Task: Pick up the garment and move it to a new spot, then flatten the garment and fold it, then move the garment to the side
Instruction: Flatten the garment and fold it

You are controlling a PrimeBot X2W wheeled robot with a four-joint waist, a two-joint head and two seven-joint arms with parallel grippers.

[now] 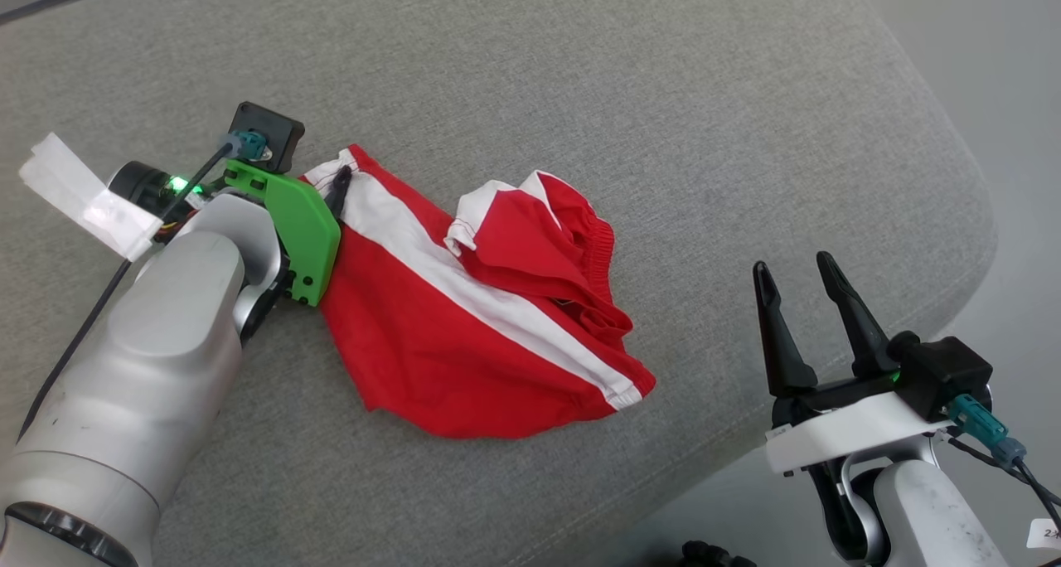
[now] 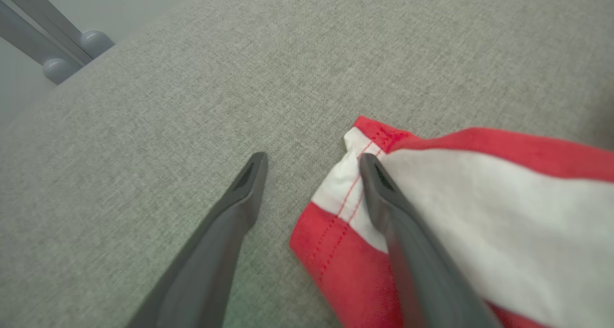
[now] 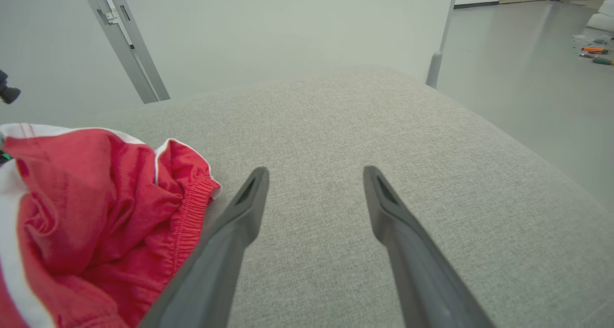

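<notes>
Red shorts (image 1: 464,327) with a white side stripe are lying crumpled near the middle of a grey fabric cushion (image 1: 622,94). One leg is spreading flat toward the robot's left, while the elastic waistband is bunching up on the right. The left gripper (image 2: 312,159) is sitting at the shorts' far left hem corner with its fingers standing apart. One finger is lying over the white stripe beside the red stitching, the other is sitting over bare cushion, and nothing is being pinched between them. The right gripper (image 1: 792,264) is hovering at the cushion's near right edge, fingers likewise spread and holding nothing, well apart from the shorts. Beyond the cushion, pale floor (image 3: 527,78) is showing, with small tools (image 3: 595,52) lying scattered far off.
</notes>
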